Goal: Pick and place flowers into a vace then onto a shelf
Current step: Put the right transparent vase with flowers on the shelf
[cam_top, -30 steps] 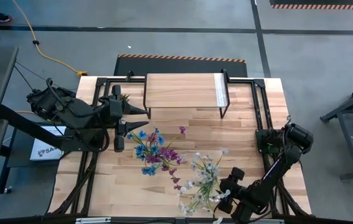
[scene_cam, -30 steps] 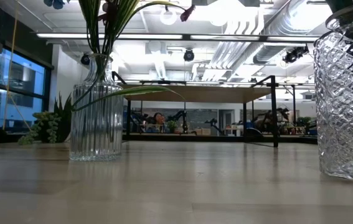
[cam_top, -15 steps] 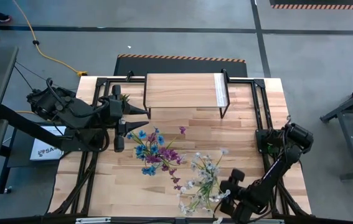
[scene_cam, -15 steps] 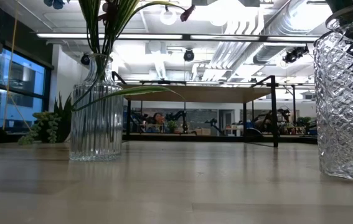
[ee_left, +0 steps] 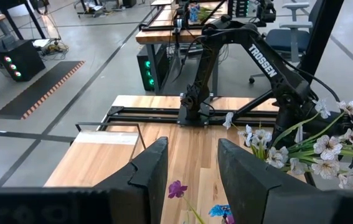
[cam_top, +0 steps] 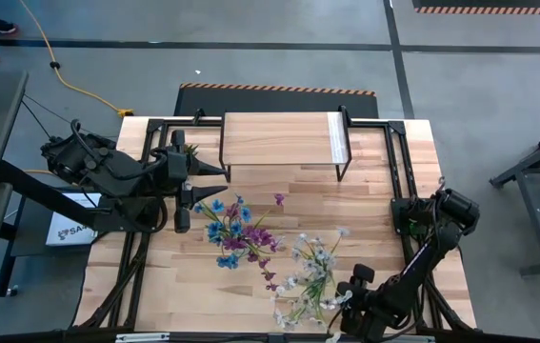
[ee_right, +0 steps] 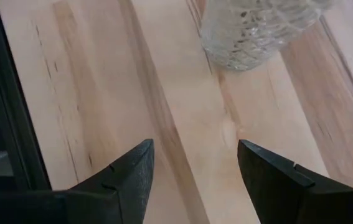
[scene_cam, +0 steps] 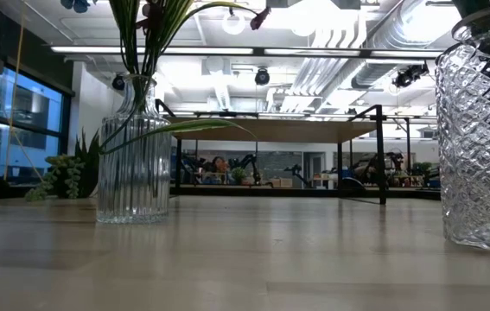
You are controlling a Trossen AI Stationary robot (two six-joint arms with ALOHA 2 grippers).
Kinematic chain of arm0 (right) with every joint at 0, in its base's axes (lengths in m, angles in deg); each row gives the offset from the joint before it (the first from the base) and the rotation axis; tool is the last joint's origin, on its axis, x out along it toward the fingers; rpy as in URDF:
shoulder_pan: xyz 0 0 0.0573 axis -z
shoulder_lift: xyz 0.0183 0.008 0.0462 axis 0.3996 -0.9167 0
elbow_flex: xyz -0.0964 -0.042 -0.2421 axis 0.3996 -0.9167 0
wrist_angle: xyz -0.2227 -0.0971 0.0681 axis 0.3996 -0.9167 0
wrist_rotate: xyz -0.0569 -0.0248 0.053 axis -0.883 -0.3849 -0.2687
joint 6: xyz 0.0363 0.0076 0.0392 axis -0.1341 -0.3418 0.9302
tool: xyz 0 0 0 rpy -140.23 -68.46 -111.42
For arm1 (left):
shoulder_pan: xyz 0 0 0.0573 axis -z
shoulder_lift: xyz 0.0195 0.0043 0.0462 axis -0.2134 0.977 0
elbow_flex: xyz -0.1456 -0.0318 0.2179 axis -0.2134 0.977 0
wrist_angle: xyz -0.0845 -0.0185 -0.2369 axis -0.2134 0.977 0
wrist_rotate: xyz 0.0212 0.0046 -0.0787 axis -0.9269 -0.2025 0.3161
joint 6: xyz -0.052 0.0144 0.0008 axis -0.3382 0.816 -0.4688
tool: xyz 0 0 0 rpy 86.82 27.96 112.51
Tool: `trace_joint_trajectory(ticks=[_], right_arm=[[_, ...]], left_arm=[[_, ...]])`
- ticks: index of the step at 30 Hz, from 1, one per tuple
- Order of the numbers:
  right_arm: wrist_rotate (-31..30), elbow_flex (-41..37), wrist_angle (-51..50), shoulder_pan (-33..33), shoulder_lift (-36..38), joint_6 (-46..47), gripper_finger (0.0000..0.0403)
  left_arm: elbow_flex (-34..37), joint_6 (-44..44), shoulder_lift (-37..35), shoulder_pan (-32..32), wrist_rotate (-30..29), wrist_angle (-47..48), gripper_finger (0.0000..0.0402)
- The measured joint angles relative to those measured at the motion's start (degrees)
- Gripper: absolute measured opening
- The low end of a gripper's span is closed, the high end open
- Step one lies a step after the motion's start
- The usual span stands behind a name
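Purple and blue flowers point(cam_top: 236, 233) stand in a ribbed glass vase point(scene_cam: 134, 155) at the table's middle. White flowers point(cam_top: 312, 274) stand in a diamond-cut glass vase point(scene_cam: 485, 138) toward the near edge. The shelf point(cam_top: 284, 140) stands at the far edge with nothing on its top. My left gripper point(ee_left: 192, 168) hovers open, high above the table's left side point(cam_top: 205, 176). It points across the table, past the blossoms. My right gripper point(ee_right: 192, 180) is open at the near edge point(cam_top: 339, 322), slanting down at bare wood beside the cut vase's base point(ee_right: 257, 31).
A small green spiky potted plant point(scene_cam: 67, 177) sits at the far left, beside the shelf. Black frame rails point(cam_top: 398, 162) run along the table's sides. Bare wood point(cam_top: 174, 286) lies open at the near left. The table's near edge rail point(ee_right: 2, 93) lies close to my right gripper.
My right gripper has tipped and turned a little at the wrist, next to the white flowers' vase, and its fingers have stayed open. The vases and flowers have kept still.
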Motion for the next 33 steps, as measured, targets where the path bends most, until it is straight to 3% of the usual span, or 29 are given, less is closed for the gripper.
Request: trace_joint_trajectory(ticks=[11,23,33], right_arm=[[0.79,0.00,-0.26,0.00,0.01,1.02,0.0252],[-0.79,0.01,-0.97,-0.15,0.04,0.61,0.0344],[-15.75,0.02,-1.17,-1.85,0.07,2.91,0.0376]], left_arm=[[-0.01,0.00,0.01,0.00,0.00,0.01,0.0175],[0.00,0.00,0.03,-0.01,0.00,0.01,0.0175],[-0.01,0.00,0.03,-0.01,0.00,0.01,0.0175]])
